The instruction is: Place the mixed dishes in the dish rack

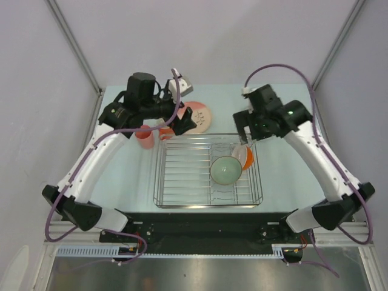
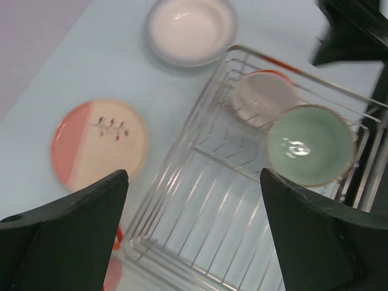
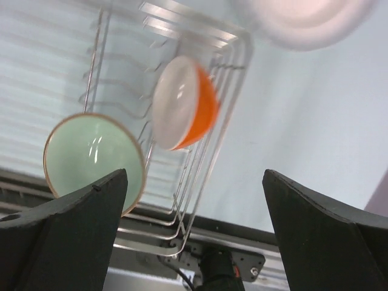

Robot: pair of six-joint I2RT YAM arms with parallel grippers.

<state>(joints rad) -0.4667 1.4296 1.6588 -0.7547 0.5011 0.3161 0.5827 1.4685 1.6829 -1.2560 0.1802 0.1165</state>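
The silver wire dish rack (image 1: 182,176) stands mid-table. A pale green bowl (image 1: 226,170) and an orange bowl with white inside (image 1: 247,157) stand on edge in its right part. The pink tumbler (image 1: 144,138) and the orange mug (image 1: 165,131) stand at the rack's far left corner. The pink-and-cream plate (image 1: 201,116) lies behind the rack. My left gripper (image 1: 182,125) hovers open and empty over that corner. My right gripper (image 1: 244,134) hovers open and empty above the orange bowl. The white shallow plate (image 2: 191,27) lies beyond the rack and shows only in the wrist views.
The left wrist view shows the plate (image 2: 97,142), the rack (image 2: 200,200), both bowls (image 2: 310,144) (image 2: 264,97) and its gripper (image 2: 194,182). The right wrist view shows the green bowl (image 3: 91,160), orange bowl (image 3: 182,103), white plate (image 3: 309,18) and its gripper (image 3: 195,176).
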